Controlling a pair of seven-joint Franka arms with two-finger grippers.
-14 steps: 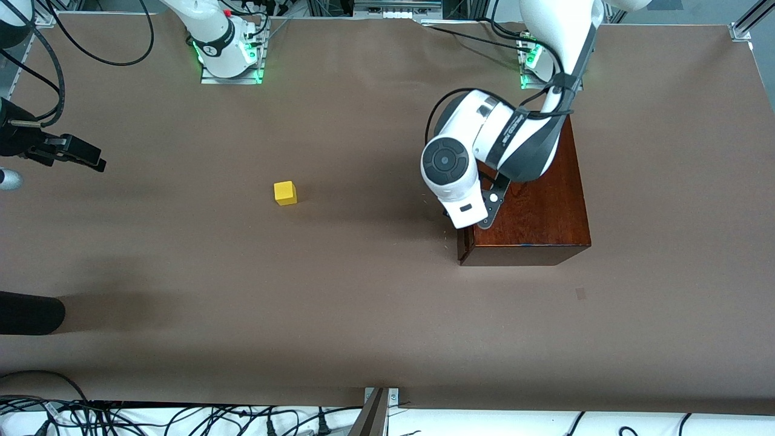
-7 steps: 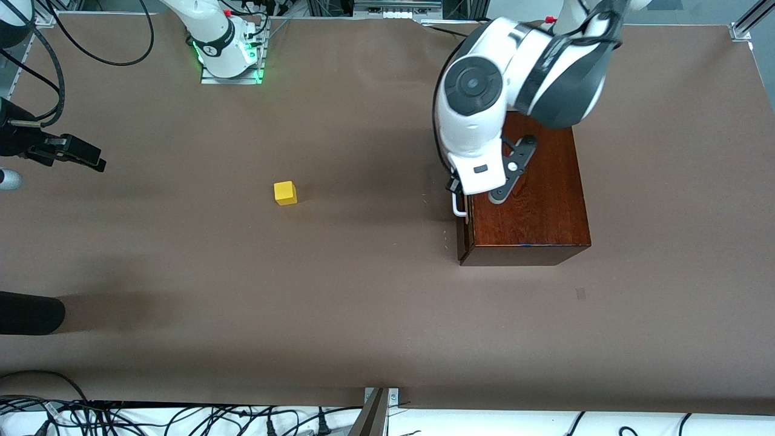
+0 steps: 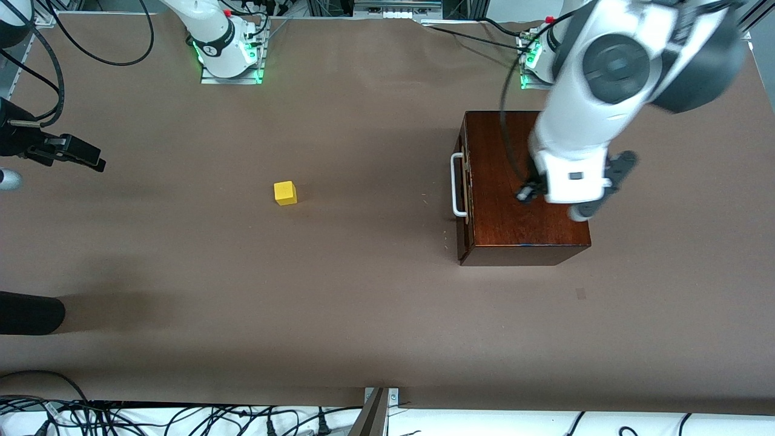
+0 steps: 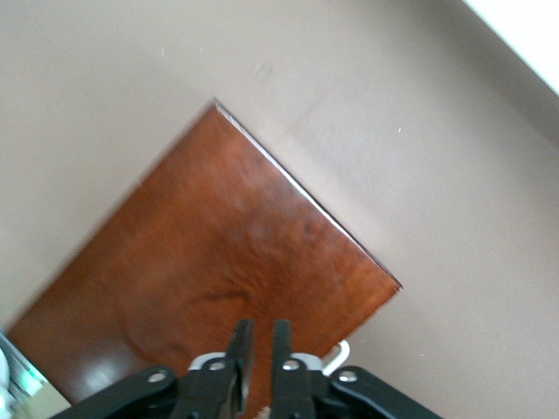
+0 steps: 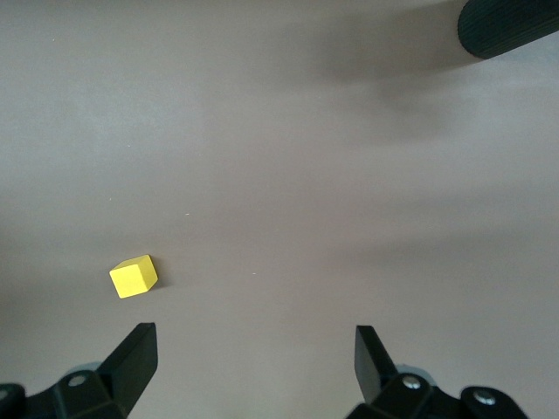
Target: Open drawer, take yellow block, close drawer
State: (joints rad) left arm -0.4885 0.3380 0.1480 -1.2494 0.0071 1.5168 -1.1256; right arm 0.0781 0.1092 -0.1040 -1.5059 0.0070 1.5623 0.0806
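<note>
With the left gripper [image 4: 258,336] raised over the glossy red-brown wooden box [image 3: 525,188], I see its fingers nearly together, pinching nothing. The drawer [image 3: 464,188] sits closed, white handle [image 3: 456,184] untouched. The small yellow cube [image 3: 285,193] lies mid-table. The right gripper [image 5: 253,345] waits, spread wide, at the table's edge.

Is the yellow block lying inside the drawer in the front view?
No: the yellow block sits out on the bare brown table, well apart from the wooden box, whose drawer looks shut.

Open tabletop [image 3: 363,290] all round yellow block [image 3: 285,193]; wooden box [image 3: 521,212] well apart.
</note>
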